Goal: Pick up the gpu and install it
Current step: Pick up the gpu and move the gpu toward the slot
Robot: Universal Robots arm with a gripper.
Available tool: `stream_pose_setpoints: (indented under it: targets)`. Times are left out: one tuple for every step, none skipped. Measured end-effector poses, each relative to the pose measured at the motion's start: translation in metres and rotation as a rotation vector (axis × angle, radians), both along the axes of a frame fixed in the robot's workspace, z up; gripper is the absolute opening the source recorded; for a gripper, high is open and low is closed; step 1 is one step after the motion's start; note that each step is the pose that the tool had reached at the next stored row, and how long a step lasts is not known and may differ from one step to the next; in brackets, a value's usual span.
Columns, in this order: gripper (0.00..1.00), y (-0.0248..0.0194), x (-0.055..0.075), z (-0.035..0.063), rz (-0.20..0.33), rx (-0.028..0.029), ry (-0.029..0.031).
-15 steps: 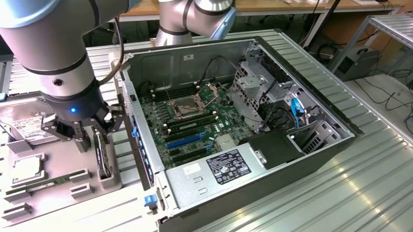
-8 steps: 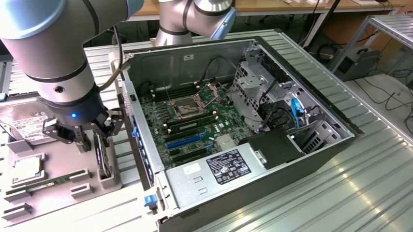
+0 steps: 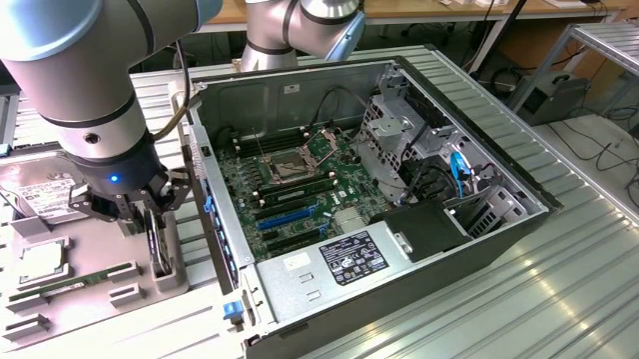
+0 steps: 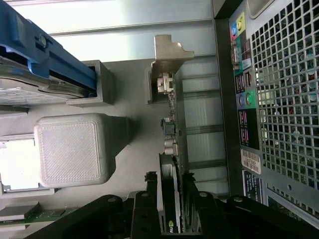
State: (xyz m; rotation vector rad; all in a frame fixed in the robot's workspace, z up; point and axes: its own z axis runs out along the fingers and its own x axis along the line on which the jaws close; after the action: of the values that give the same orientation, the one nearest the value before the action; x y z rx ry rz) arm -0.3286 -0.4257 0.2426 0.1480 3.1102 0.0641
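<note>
The gpu (image 3: 161, 250) stands on edge in a grey holder (image 3: 170, 281) on the parts tray, at the exterior view's left of the open computer case (image 3: 519, 224). My gripper (image 3: 150, 218) reaches down over the card from above. In the wrist view the dark card (image 4: 172, 130) runs between my two fingers (image 4: 151, 180), which are closing towards both its faces, and its silver bracket (image 4: 167, 52) sits at the far end. The gripper (image 4: 171, 181) is not yet shut on the card, which still rests in the holder.
The case lies open with its motherboard and blue expansion slots (image 3: 284, 218) exposed. Its rear panel (image 4: 279, 109) is close beside the card. On the tray lie a hard drive (image 3: 45, 198), a processor (image 3: 40, 263) and a green memory stick (image 3: 72, 283). A grey block (image 4: 70, 149) stands nearby.
</note>
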Motion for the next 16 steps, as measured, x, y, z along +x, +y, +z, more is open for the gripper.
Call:
stream_pose_setpoints:
  targets:
    - [0.33,0.0000,0.0000,0.0000,0.000,0.0000,0.0000]
    - [0.33,0.0000,0.0000,0.0000,0.000,0.0000,0.0000]
    - [0.32,0.0000,0.0000,0.0000,0.000,-0.0001,0.0001]
    - [0.32,0.0000,0.0000,0.0001,0.001,0.0000,0.0001]
    - [0.27,0.0000,0.0001,0.0000,0.003,0.0000,0.0001]
    - [0.27,0.0000,0.0002,0.0000,0.004,0.0000,0.0000]
    - [0.27,0.0000,0.0004,0.0000,0.008,0.0000,0.0000]
    - [0.27,-0.0001,0.0005,0.0000,0.015,0.0001,0.0000]
    - [0.27,-0.0002,0.0005,0.0000,0.023,0.0000,0.0000]
    - [0.27,-0.0003,0.0006,0.0000,0.039,0.0000,0.0000]
    - [0.27,-0.0004,0.0006,0.0000,0.051,-0.0001,0.0001]
    - [0.27,-0.0004,0.0007,0.0000,0.062,0.0000,0.0002]
    - [0.27,-0.0005,0.0011,0.0000,0.074,0.0000,0.0004]
    - [0.27,-0.0005,0.0013,0.0000,0.080,0.0000,0.0005]
    - [0.27,-0.0005,0.0017,0.0000,0.085,0.0001,0.0007]
    - [0.27,-0.0005,0.0020,0.0000,0.090,0.0000,0.0009]
